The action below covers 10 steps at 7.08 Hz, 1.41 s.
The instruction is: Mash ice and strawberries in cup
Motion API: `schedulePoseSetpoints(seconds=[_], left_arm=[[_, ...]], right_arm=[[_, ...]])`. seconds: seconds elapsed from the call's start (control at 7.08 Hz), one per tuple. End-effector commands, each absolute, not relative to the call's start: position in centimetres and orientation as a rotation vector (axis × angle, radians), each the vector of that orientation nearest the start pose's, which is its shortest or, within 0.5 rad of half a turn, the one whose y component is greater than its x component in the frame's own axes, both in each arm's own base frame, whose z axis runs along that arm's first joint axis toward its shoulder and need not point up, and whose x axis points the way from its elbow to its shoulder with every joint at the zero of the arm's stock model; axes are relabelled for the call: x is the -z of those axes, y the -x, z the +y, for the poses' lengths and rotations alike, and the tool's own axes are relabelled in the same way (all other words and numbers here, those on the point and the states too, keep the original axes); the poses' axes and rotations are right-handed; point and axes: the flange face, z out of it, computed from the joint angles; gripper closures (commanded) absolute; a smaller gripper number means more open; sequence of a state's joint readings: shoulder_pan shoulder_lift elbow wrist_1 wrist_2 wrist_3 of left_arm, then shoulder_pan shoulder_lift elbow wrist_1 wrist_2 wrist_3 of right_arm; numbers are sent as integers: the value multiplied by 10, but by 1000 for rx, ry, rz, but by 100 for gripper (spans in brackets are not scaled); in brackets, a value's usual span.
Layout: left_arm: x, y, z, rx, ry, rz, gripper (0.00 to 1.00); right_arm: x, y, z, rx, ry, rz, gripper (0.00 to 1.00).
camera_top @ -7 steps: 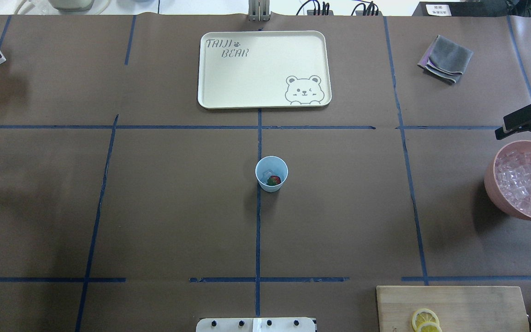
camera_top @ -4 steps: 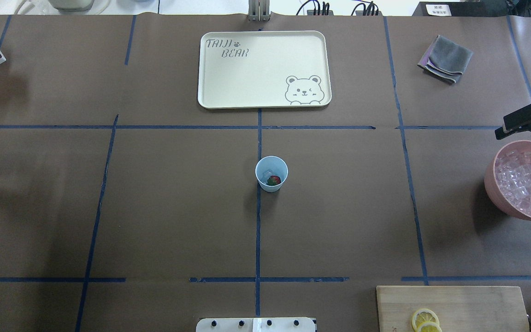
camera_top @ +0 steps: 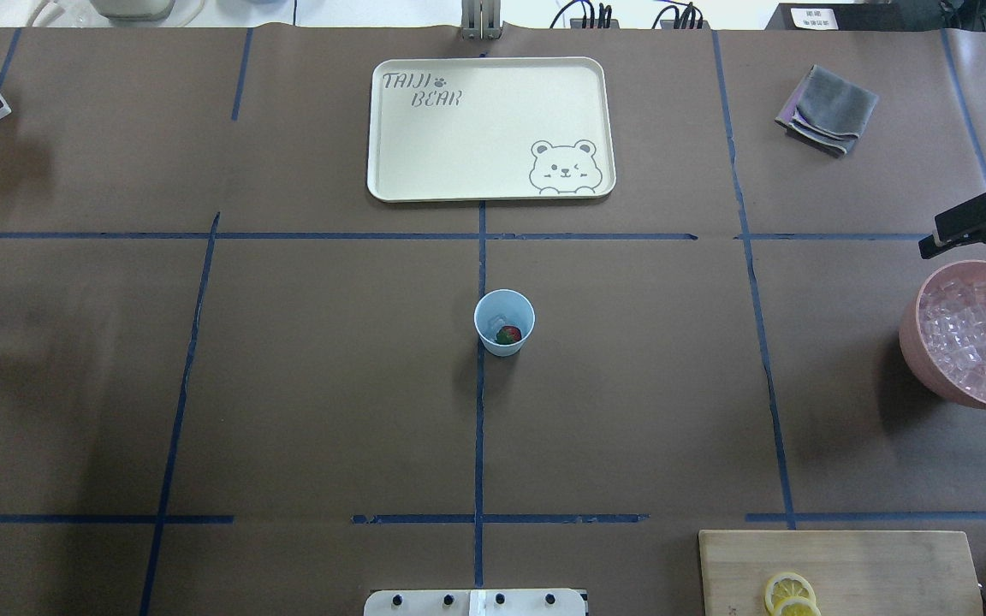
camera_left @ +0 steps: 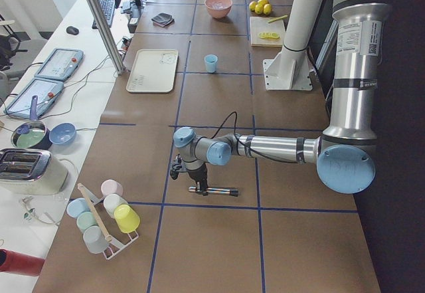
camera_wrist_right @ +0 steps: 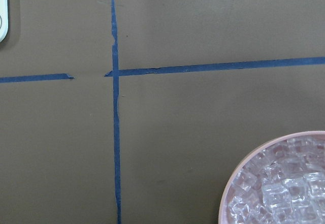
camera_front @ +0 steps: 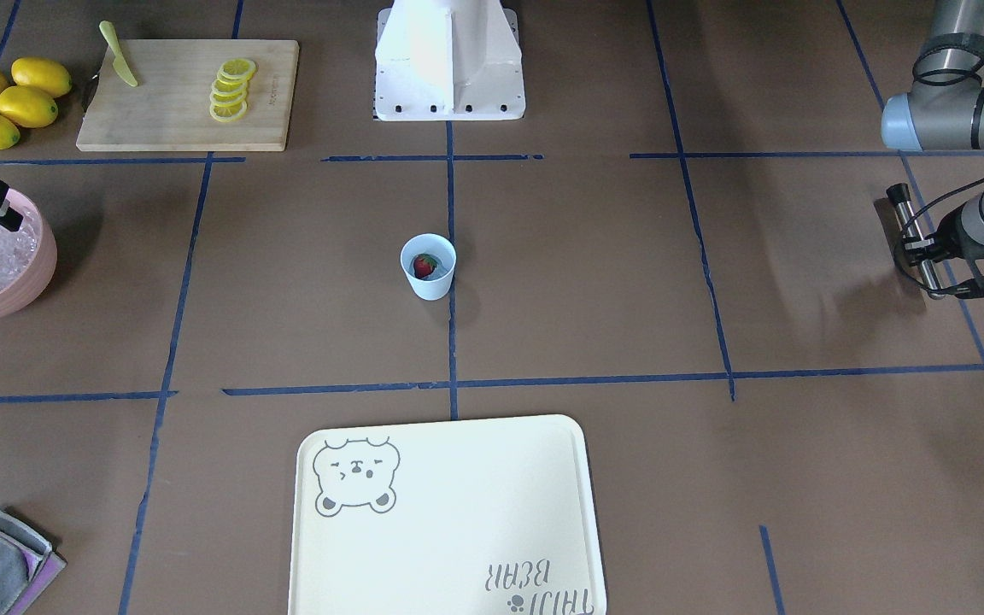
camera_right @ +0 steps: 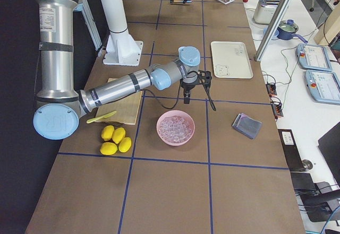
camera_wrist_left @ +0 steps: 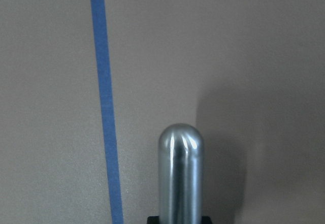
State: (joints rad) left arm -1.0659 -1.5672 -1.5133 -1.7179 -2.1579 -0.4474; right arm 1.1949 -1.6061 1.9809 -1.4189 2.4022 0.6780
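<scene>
The light blue cup (camera_top: pixel 493 305) stands upright at the table's middle, also in the front-facing view (camera_front: pixel 432 289). In it lie the red strawberry (camera_top: pixel 507 334) (camera_front: pixel 425 266) and a clear ice cube (camera_top: pixel 496 323). My left gripper (camera_front: pixel 919 249) is far from the cup at the table's left end, pointing down, shut on a metal rod (camera_front: pixel 906 218) that runs level just above the table (camera_left: pixel 222 191). The left wrist view shows the rod's rounded end (camera_wrist_left: pixel 180 163). My right gripper (camera_top: pixel 959 255) is open and empty, beside the far rim of the pink bowl (camera_top: pixel 912 342) of ice (camera_top: pixel 977 342).
A cream tray (camera_top: pixel 459 137) lies beyond the cup. A grey cloth (camera_top: pixel 828 109) is at the far right. A cutting board (camera_front: pixel 176 102) holds lemon slices and a green knife, with whole lemons (camera_front: pixel 9 102) beside it. A cup rack (camera_left: pixel 103 216) stands at the left end.
The left arm's cable at the overhead view's left edge has slid a little further out and down. The cup, its contents and the right gripper have not moved.
</scene>
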Motion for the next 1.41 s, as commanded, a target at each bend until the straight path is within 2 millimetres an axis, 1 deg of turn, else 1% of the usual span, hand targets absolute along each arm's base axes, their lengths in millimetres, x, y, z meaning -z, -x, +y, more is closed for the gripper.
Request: schedulePoseSetpoints(seconds=[0.0, 0.14, 0.28, 0.42, 0.71, 0.85, 0.99, 1.13, 1.27], left_arm=[[-693, -172, -471, -77, 208, 562, 97], [-692, -172, -472, -80, 204, 564, 91], [-693, -173, -472, -90, 200, 564, 73], [-693, -172, -472, -89, 197, 567, 21], [-691, -171, -471, -89, 193, 569, 4], [-689, -169, -470, -89, 191, 570, 0], [-677, -168, -468, -94, 182, 602, 0], [-661, -154, -468, -76, 159, 636, 0], [-637, -144, -455, -83, 123, 654, 0]], right_arm=[[-452, 117, -459, -61, -20, -949, 0], [-452, 117, -459, -61, -20, -949, 0], [-451, 117, -459, -60, -21, -949, 0], [-451, 117, -459, -60, -21, -949, 0], [-451, 117, -459, -60, -21, -949, 0], [-451, 117, -459, -60, -21, -949, 0], [-451, 117, -459, -60, -21, -949, 0], [-450, 117, -459, -59, -22, -950, 0], [-450, 117, -459, -59, -22, -951, 0]])
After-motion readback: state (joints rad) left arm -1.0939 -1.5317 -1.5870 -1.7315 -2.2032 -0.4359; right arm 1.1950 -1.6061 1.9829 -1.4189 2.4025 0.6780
